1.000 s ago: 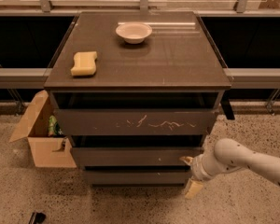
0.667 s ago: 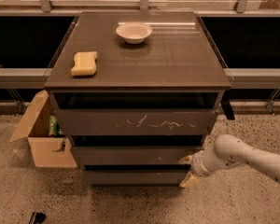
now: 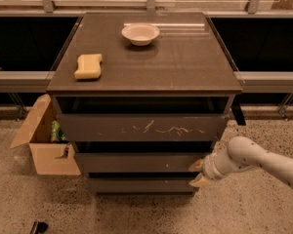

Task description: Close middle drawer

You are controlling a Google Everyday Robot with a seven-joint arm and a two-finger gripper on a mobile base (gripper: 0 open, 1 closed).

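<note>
Your end effector [image 3: 197, 173] sits low at the right front corner of the bench [image 3: 185, 57], fingers spread apart and holding nothing. The upper fingertip [image 3: 196, 165] is at the right end of the middle drawer [image 3: 136, 162], seemingly touching its plain front, and the lower one hangs before the bottom drawer [image 3: 136, 185]. The middle drawer stands partly out, though less than the scratched top drawer [image 3: 141, 127] overhanging it. Push straight into the bench, square to the front. Contact this far to the right could skew the drawer on its runners, so I'd shift toward the centre or press slowly. Keep the arm below the top drawer's overhang. The sponge [image 3: 88, 66] and bowl [image 3: 140, 33] on top, and the cardboard box [image 3: 45, 150] at the left, lie well apart from the push.
</note>
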